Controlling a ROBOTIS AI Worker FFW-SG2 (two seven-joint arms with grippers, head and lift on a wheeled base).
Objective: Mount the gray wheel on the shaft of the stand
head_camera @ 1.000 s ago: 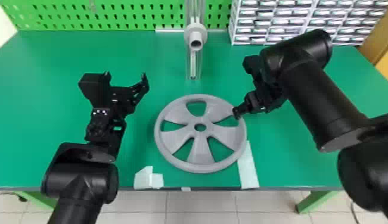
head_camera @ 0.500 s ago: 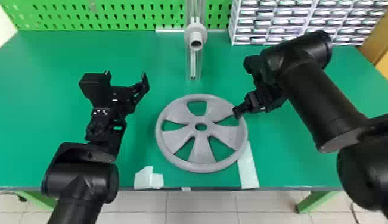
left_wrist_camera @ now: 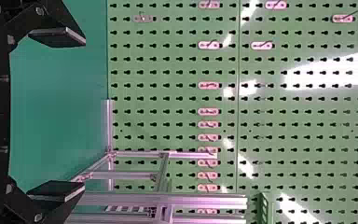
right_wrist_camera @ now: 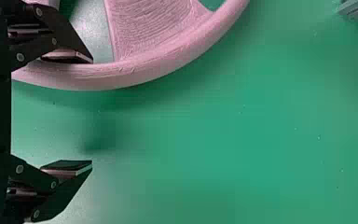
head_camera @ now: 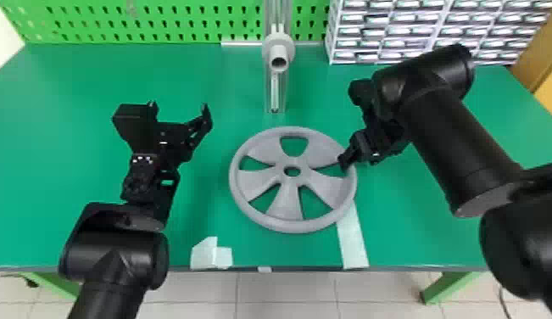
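Round gray five-spoked wheel (head_camera: 286,203), finely ridged, on smooth green tabletop (head_camera: 181,76), black right gripper (head_camera: 358,159) unclenched astride its rim, perhaps touching, black left gripper (head_camera: 178,107) spread, empty

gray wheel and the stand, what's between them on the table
In the head view, a bare stretch of green tabletop lies between the gray wheel and the stand.
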